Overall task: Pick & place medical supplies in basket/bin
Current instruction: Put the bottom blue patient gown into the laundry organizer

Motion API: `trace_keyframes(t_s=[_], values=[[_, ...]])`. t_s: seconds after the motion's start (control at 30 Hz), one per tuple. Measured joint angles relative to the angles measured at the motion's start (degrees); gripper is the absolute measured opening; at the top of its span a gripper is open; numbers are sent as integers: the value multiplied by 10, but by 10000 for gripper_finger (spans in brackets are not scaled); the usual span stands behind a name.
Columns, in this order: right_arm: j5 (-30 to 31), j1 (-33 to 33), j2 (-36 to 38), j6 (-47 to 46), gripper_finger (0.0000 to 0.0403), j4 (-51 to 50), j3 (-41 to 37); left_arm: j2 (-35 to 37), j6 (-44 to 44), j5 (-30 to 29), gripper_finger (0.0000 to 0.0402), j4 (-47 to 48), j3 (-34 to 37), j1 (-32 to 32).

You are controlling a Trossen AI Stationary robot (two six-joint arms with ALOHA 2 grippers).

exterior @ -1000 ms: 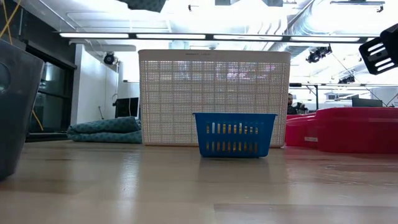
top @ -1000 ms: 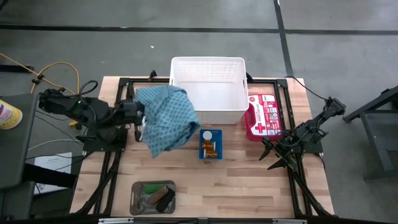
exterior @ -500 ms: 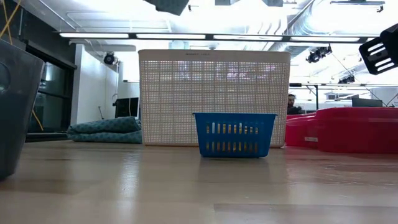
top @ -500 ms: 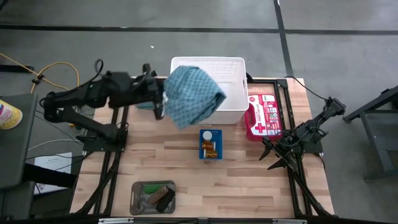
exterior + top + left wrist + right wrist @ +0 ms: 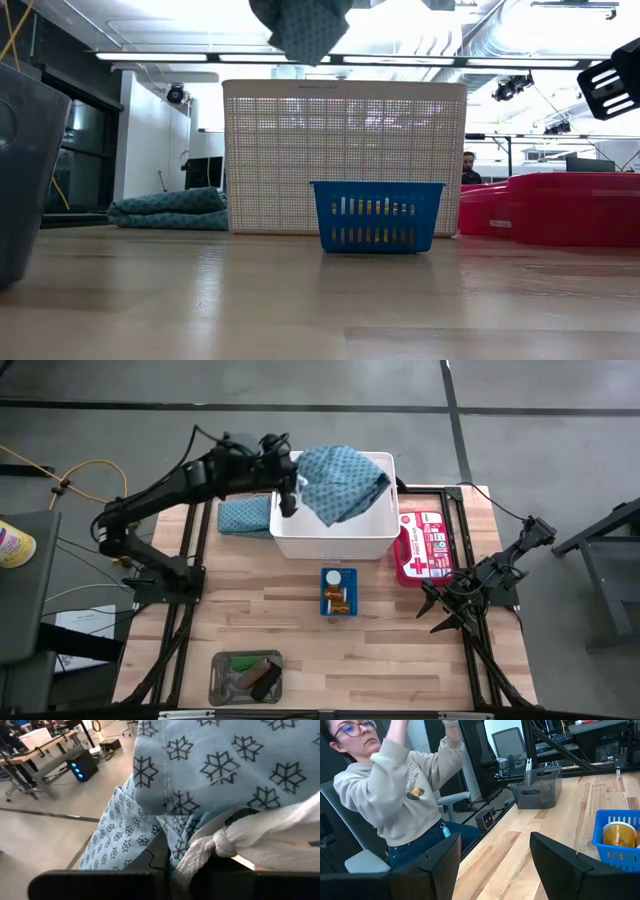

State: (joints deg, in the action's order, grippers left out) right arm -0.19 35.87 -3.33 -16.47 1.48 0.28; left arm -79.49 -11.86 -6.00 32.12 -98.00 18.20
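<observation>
My left gripper (image 5: pixel 287 487) is shut on a teal-blue patterned cloth (image 5: pixel 342 480) and carries it in the air over the white grid basket (image 5: pixel 335 538). In the low view the cloth (image 5: pixel 300 25) hangs above the basket's rim (image 5: pixel 345 85). A second folded teal cloth (image 5: pixel 245 517) lies flat on the table left of the basket. A small blue basket (image 5: pixel 339 591) holds a white disc and an orange vial. A grey tray (image 5: pixel 246 676) with rolls sits near the near edge. My right gripper (image 5: pixel 440 612) waits open at the table's right. My left gripper pinches the cloth at its bunched left end (image 5: pixel 300 488), coming about level from the table's left. In the wrist view a knot of white string (image 5: pixel 225 842) sits right at the fingers. The cloth is lifted clear and hangs loose below and to the right.
A red first-aid kit (image 5: pixel 423 546) lies right of the white basket. A person (image 5: pixel 400 795) sits beyond the table's edge in the right wrist view. Bare wood (image 5: pixel 400 660) stretches between the blue basket, the grey tray and the near edge.
My left gripper swung toward the table's far edge and to the right, staying shut on the cloth. The cloth went from hanging over the table's left part to hanging above the white basket. The second folded cloth, covered before, now shows.
</observation>
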Motion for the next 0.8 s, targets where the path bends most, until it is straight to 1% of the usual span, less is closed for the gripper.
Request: trace_keyframes(t_s=[0.13, 0.43, 0.67, 0.8], values=[[0, 0, 0, 0, 226, 0, 0, -26, -34, 1, 32, -1, -13, 17], [0, 0, 0, 0, 226, 0, 0, -80, -118, 1, 32, -32, -14, 67], [0, 0, 0, 0, 226, 0, 0, -127, -123, 1, 32, -55, -14, 103], [0, 0, 0, 0, 226, 0, 0, -148, -104, 12, 32, -52, -14, 105]])
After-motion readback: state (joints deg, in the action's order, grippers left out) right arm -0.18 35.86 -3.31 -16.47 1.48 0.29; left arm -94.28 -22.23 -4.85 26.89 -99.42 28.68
